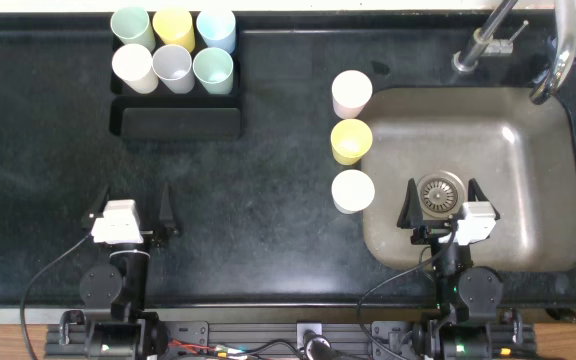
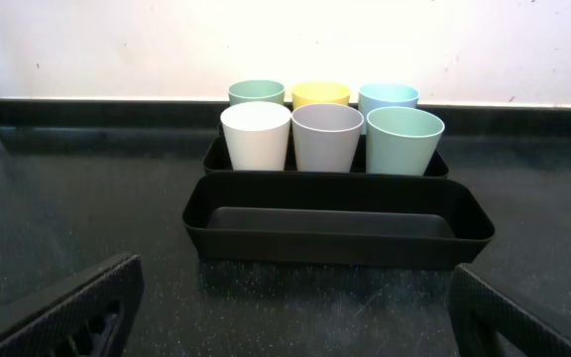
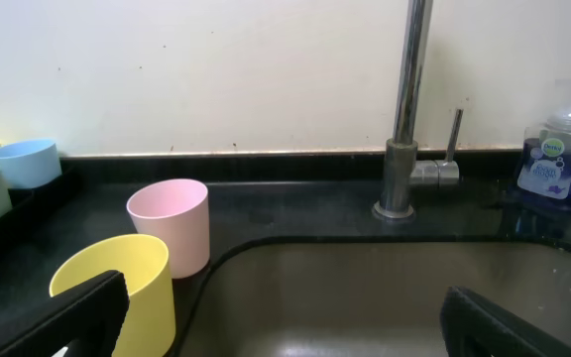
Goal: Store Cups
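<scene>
Three loose cups stand in a row on the counter (image 1: 48,150) along the sink's (image 1: 528,150) left rim. The pink cup (image 1: 351,93) is farthest from me, the yellow cup (image 1: 351,141) is in the middle, and the white cup (image 1: 353,191) is nearest, just left of my right pincer (image 1: 442,202). That pincer hangs spread wide over the basin. Six more cups (image 1: 174,62) fill the black tray (image 2: 216,159), and a black trough (image 2: 335,223) sits against it, straight ahead of my left pincer (image 1: 134,208), which is equally agape. A faucet (image 3: 404,119) rises before a pale wall (image 3: 216,69). Both my arms sit folded near their bases.
</scene>
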{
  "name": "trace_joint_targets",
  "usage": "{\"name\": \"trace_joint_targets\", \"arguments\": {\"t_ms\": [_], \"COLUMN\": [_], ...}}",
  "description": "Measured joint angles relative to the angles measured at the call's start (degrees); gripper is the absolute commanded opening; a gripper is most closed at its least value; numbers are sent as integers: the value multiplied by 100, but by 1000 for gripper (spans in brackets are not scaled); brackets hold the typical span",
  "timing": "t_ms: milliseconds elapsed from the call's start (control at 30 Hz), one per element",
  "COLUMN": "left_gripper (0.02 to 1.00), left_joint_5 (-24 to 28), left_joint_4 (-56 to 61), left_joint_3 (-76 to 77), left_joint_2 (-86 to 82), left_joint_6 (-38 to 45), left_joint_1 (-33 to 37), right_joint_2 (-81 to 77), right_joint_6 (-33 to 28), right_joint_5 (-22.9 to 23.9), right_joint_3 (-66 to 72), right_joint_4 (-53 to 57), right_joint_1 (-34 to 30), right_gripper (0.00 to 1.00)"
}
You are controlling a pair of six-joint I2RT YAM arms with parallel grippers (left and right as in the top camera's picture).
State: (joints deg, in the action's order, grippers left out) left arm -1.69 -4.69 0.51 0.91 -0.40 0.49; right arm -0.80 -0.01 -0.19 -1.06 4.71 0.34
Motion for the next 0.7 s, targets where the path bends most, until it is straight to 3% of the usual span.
{"name": "trace_joint_targets", "arguments": {"t_ms": [700], "left_gripper": [1000], "left_joint_5": [107], "left_joint_4": [0], "left_joint_3": [0], "left_joint_2": [0], "left_joint_6": [-2], "left_joint_1": [0], "right_joint_2": [0], "right_joint_6": [-2], "right_joint_5": [0], "right_joint_3": [0], "right_joint_4": [2], "right_joint_1": [2], "right_gripper": [998]}}
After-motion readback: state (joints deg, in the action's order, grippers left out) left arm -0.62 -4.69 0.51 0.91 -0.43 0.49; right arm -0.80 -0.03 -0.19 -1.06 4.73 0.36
